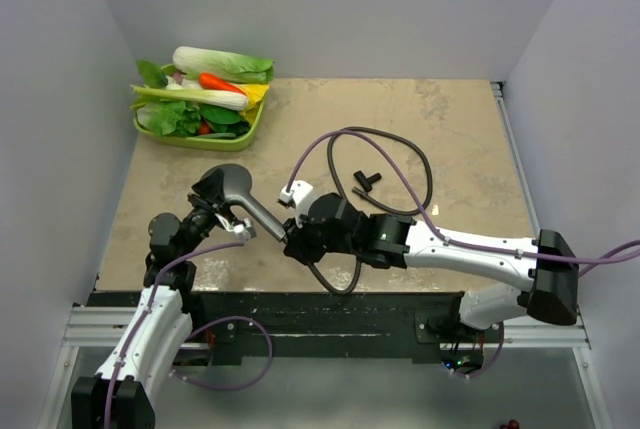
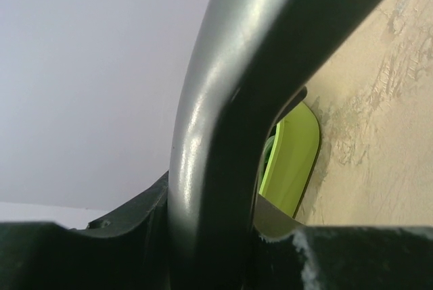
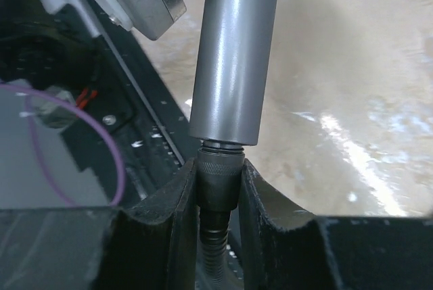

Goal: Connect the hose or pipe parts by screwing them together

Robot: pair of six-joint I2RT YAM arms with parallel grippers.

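The dark grey shower head (image 1: 232, 182) hangs well above the table, its handle (image 1: 268, 217) pointing down-right. My left gripper (image 1: 225, 213) is shut on its curved neck (image 2: 216, 134), which fills the gap between the jaws of that gripper (image 2: 216, 236). My right gripper (image 3: 220, 182) is shut on the hose's knurled end nut (image 3: 220, 172), which sits against the handle's end (image 3: 233, 53) with a thin gap of thread showing. The ribbed hose (image 3: 213, 249) drops from the nut between the fingers. In the top view it loops across the table (image 1: 425, 164) to its far end (image 1: 366, 183).
A green tray (image 1: 150, 129) of toy vegetables stands at the back left and shows behind the neck as a green tray (image 2: 294, 158). Purple cables (image 1: 330, 144) arch over both arms. The black frame rail (image 1: 330, 309) runs along the table's near edge, beneath the right gripper.
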